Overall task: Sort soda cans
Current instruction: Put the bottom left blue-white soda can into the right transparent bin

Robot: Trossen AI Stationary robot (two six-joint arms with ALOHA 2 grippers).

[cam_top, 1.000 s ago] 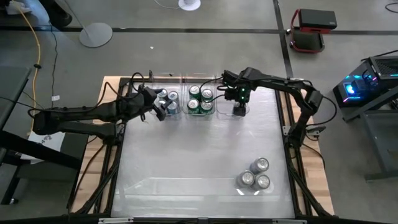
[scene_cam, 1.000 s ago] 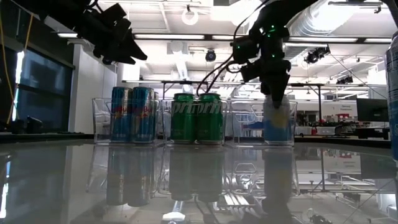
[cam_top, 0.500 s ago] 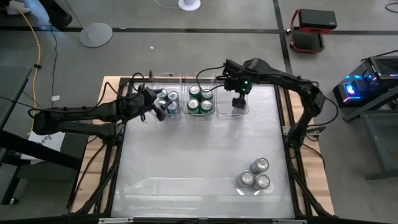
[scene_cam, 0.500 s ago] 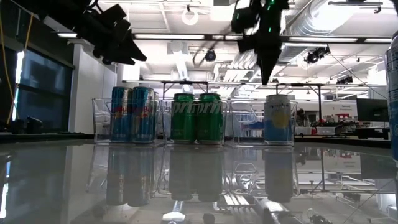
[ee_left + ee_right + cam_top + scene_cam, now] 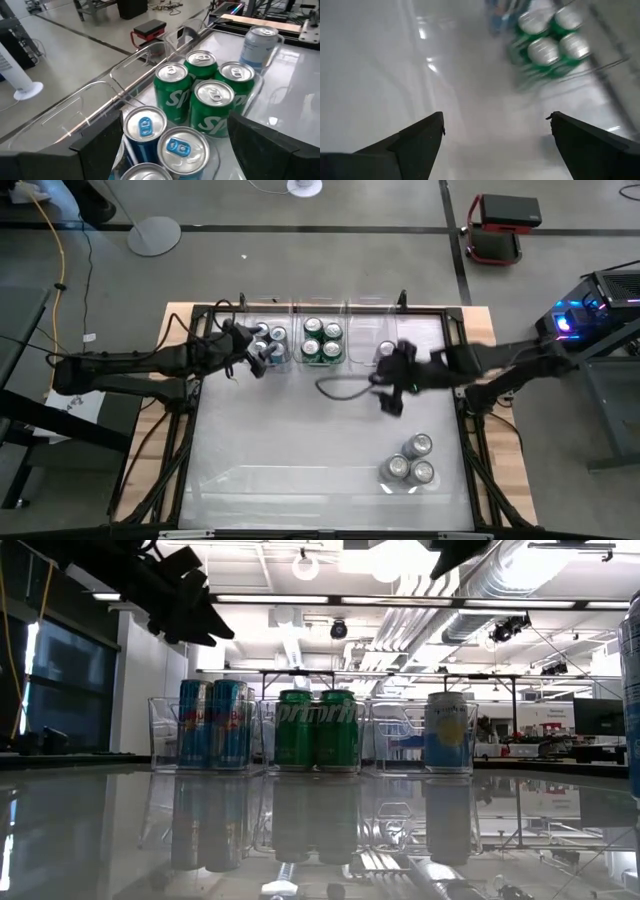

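Left gripper: my left gripper (image 5: 256,356) hangs above the blue-sided cans, fingers spread wide and empty.
Right gripper: my right gripper (image 5: 393,395) is over bare table in front of the bins, fingers spread apart with nothing between them.
Blue cans: the small blue-sided metal cans with silver tops (image 5: 165,143) stand together in the leftmost clear rectangular plastic bin (image 5: 160,735), right under my left fingers (image 5: 95,145).
Green cans: four green-sided metal cans (image 5: 207,90) stand packed in a square in the middle clear bin (image 5: 366,735).
Silver can in bin: one silver-grey can (image 5: 448,732) stands upright alone in the rightmost clear bin (image 5: 272,47).
Loose cans: three silver-grey cans (image 5: 410,460) cluster touching one another near the table's front right, well apart from the bins.
Table: the glossy white table (image 5: 300,440) bears everything.
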